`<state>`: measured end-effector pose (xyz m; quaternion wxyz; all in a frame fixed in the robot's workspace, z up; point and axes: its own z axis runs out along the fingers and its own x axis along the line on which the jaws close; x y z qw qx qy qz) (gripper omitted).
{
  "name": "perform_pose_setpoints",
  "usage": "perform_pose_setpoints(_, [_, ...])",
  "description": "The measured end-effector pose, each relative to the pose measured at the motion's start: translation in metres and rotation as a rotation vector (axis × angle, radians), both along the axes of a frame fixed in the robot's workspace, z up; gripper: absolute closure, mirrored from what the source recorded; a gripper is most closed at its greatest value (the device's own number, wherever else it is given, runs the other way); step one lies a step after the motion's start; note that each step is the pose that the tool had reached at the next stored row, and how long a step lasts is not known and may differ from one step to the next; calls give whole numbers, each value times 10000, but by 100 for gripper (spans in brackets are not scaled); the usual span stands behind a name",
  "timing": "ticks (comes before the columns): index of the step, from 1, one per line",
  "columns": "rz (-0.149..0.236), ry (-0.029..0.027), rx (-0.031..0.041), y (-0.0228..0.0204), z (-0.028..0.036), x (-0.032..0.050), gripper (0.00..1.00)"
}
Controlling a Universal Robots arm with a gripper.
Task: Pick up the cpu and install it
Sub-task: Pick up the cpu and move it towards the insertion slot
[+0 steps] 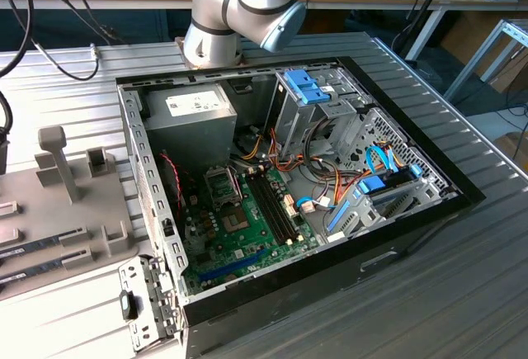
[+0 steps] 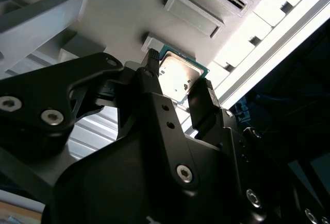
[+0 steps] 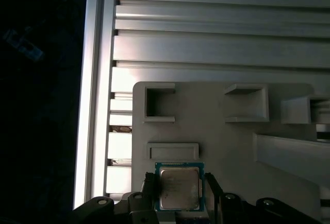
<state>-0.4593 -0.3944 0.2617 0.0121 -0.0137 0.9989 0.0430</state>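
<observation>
- First wrist view: the cpu is held above the grey plate, shiny metal lid facing the camera, thin green rim all round. It sits right between the claw's two black fingers, one against each of two opposite sides. I see no gap, so I'd call the claw clamped on the cpu. It's lifted off the plate.
- Same view, orientation: it's square, so no real long axis. Its sides run square with the plate edge nearest it, and the pinched sides are the ones parallel to that edge. A shallow recess in the plate is just beside the cpu. A pocket and a second pocket are further off on the plate. The ribbed aluminium table runs on past the plate's edge.
- Second wrist view: a slanted look along the claw adds its black body, links and screw heads. Both fingers show side-on, hugging the cpu at their tips. The lid catches a bright glare, and one cpu corner overlaps a small pale block on the plate.
- Exterior view: the arm rises behind an open pc case with a green motherboard on its floor. A slotted tray, grey like the plate, lies just beside the case on the exterior view's left. Can't say it's the same plate.
</observation>
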Motion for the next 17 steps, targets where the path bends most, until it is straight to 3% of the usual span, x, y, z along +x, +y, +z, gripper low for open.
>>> perform_pose_setpoints(17, [0, 0, 21, 0, 46, 0, 53])
